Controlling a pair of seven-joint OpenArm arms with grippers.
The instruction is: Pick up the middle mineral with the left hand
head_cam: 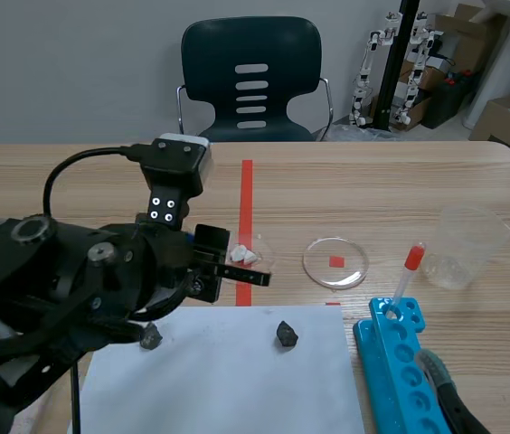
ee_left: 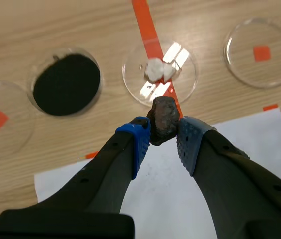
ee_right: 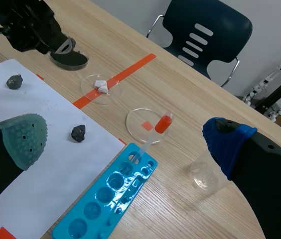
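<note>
Middle mineral (ee_left: 163, 119): a dark brown, rough lump, clamped between the two pads of your left gripper (ee_left: 164, 131), whose jaws are closed on the near half of it.
- Views: only the left wrist view shows it. In the scene view and the right wrist view the left arm's bulk covers it.
- Long axis: runs straight ahead from the jaws, crosswise to the line between the pads. The free end points at the dish of white pieces (ee_left: 159, 72).

Ahead of the jaws, left to right, you have:
- a clear dish (ee_left: 1, 119), cut off at the edge
- a dish with black contents (ee_left: 67, 83)
- the dish of white pieces, sitting on the orange tape line (ee_left: 148, 22)
- an empty petri dish (ee_left: 261, 52)

Under the jaws is the white sheet (ee_left: 155, 199).

The scene view adds, left to right:
- a dark mineral (head_cam: 151, 336), half hidden beneath the left arm
- a second dark mineral (head_cam: 286, 334), lying free on the sheet
- a blue tube rack (head_cam: 400, 362) holding a red-bulbed dropper (head_cam: 409, 271)
- a plastic cup (head_cam: 463, 246)

Right gripper (ee_right: 126, 139): jaws wide apart, holding nothing. The rack lies below and between them, and the cup is just beside the blue pad.

The held mineral clears the sheet.
</note>
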